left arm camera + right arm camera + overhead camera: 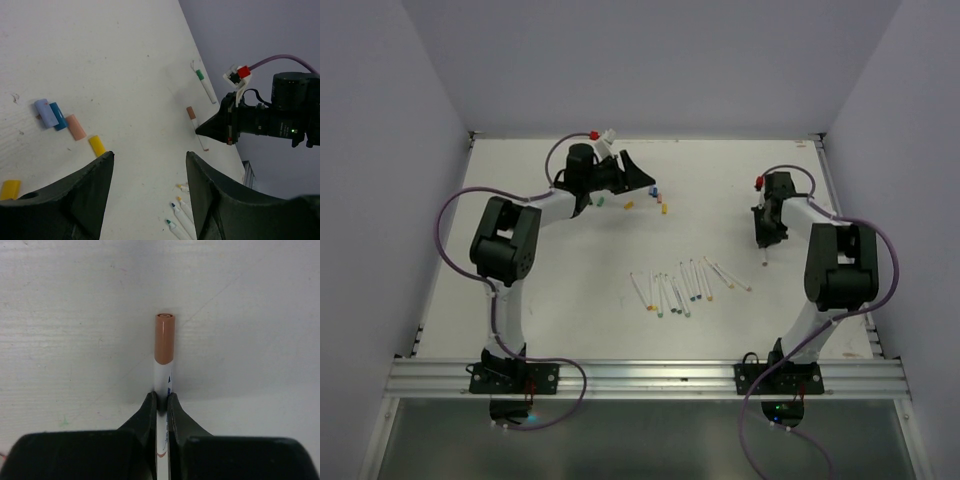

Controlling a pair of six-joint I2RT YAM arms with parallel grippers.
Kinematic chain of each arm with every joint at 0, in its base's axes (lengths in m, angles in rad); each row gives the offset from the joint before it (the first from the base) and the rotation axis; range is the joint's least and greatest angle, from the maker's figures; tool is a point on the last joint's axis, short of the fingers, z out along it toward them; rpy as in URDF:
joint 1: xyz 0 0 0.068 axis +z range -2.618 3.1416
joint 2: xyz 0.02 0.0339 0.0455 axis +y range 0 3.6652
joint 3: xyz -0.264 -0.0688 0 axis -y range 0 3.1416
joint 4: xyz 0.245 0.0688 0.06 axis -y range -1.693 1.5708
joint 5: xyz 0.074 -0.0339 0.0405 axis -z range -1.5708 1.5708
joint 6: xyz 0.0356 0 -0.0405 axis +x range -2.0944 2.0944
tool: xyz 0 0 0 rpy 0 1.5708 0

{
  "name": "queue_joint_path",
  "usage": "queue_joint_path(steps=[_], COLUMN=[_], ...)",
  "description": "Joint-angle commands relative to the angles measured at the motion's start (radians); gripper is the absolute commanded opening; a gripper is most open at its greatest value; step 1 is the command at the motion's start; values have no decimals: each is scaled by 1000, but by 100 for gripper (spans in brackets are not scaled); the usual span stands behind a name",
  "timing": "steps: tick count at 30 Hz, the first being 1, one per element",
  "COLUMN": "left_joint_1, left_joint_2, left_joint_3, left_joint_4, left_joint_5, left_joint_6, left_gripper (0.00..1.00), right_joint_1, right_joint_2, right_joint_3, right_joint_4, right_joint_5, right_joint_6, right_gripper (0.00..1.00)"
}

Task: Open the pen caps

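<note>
step: looking like popping the brown cap [164, 338] off the pen [161, 377]; probably wanting the left gripper [149, 159] coming over, closing on the cap alone and pulling straight along the barrel, no sideways yanking
cap: poking straight out ahead of the right gripper [161, 400] fingertips, just clear of them, whole thing free for grabbing
pen: running back between the jaws, white barrel getting pinched right behind the cap; not managing to tell whether resting on the table [250, 300] or hovering
right gripper: clamping down tight on the pen barrel
left gripper: gaping open, carrying nothing, sitting well apart from the cap
loose caps [76, 127]: lying ahead-left of the left gripper, already off
other pens [685, 285]: lying in a row off the right gripper's left side
</note>
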Motion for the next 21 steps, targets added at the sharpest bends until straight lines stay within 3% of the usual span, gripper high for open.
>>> queue_joint_path(steps=[1, 6, 10, 14, 16, 21], left_joint_1=[-25, -41, -47, -54, -65, -108], left_joint_2=[-61, -44, -15, -26, -47, -115], left_joint_3=[0, -75, -135, -227, -256, -263], left_joint_4=[51, 317, 643, 865, 885, 672], left_joint_5=[47, 151, 226, 226, 222, 179], left_joint_6=[-30, -154, -348, -484, -481, -305], left_gripper=[63, 58, 56, 57, 58, 58], right_joint_1=[25, 68, 140, 193, 228, 333], right_joint_2=[-48, -193, -300, -378, -400, -423], right_joint_3=[-37, -63, -41, -60, -64, -64], right_joint_4=[-10, 64, 44, 73, 85, 162], right_joint_5=[13, -91, -281, -442, -486, -547], right_joint_6=[-1, -10, 16, 76, 103, 175], right_gripper=[0, 0, 0, 0, 0, 0])
